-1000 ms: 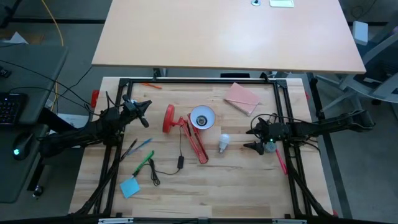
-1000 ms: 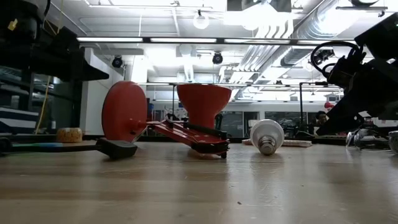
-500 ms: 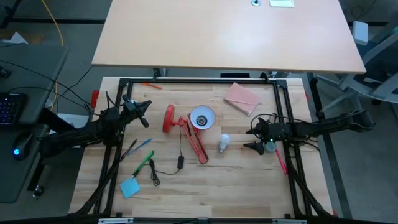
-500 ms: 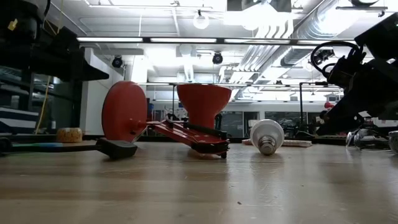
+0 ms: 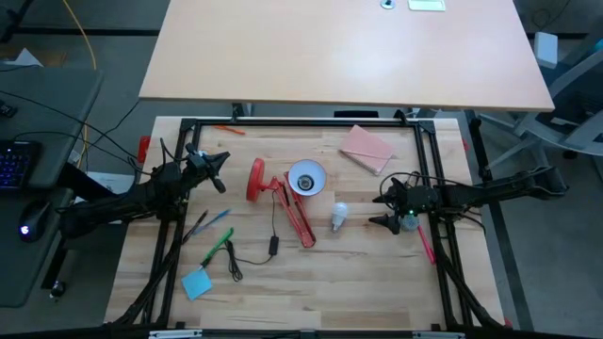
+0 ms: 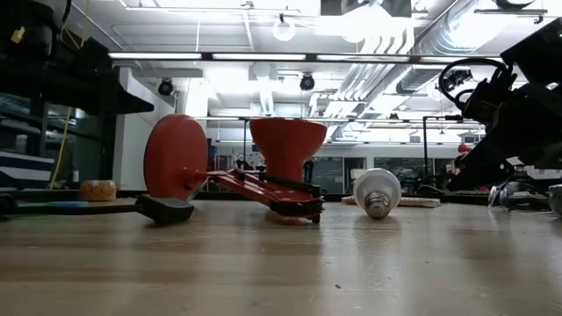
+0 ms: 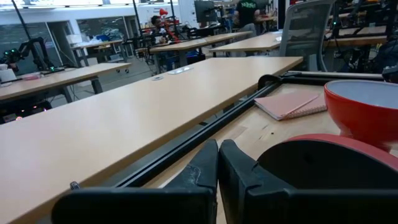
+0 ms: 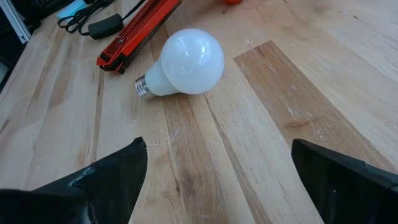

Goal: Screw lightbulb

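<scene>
The white lightbulb lies on its side on the table, its silvery screw base toward the near edge; it also shows in the right wrist view and the low view. The red lamp lies folded to its left, its shade opening upward and its round base on edge. My right gripper is open, just right of the bulb and touching nothing; its fingers stand wide apart. My left gripper is shut and empty, left of the lamp's base.
A pink notebook lies at the far right. A black cord with a plug, pens and a blue sticky pad lie at the near left. A black frame runs around the table.
</scene>
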